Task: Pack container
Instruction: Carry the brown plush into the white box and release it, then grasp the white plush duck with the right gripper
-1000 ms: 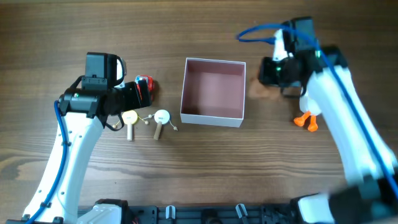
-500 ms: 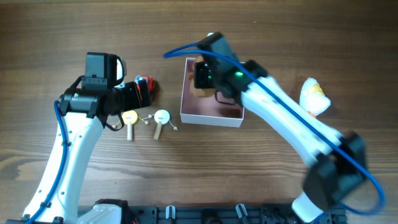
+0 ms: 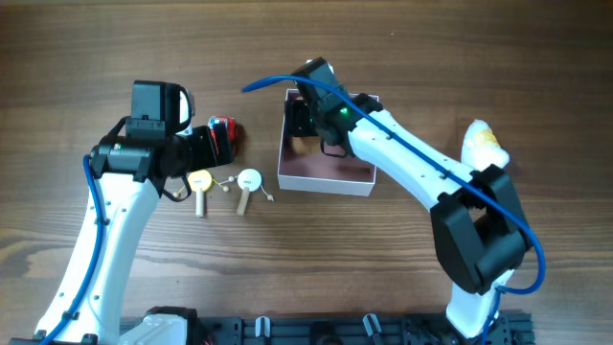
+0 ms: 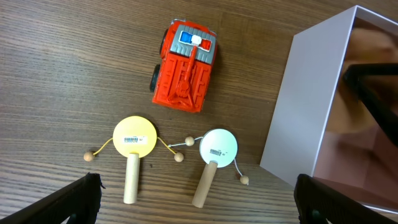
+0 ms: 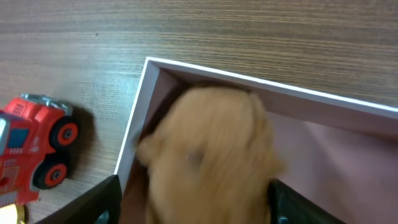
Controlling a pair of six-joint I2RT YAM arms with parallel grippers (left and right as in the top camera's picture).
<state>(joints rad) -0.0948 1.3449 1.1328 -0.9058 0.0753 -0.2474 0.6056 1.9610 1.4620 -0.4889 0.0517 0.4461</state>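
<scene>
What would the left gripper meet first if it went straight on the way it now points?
Probably the wooden handle of the white drum toy, which lies on the table between the open fingers of the left gripper. Depth is unclear from these views.

Bright and even from above, with no harsh glare anywhere. Only soft, short shadows beside the red truck (image 4: 185, 65) and along the container (image 3: 324, 180) wall on the table (image 3: 96, 57). Crisp wood grain in the left wrist view, sharp right to the corners. Over in the right wrist view, a badly smeared tan toy (image 5: 208, 155), outline lost to motion blur. Slightly soft overhead.
</scene>
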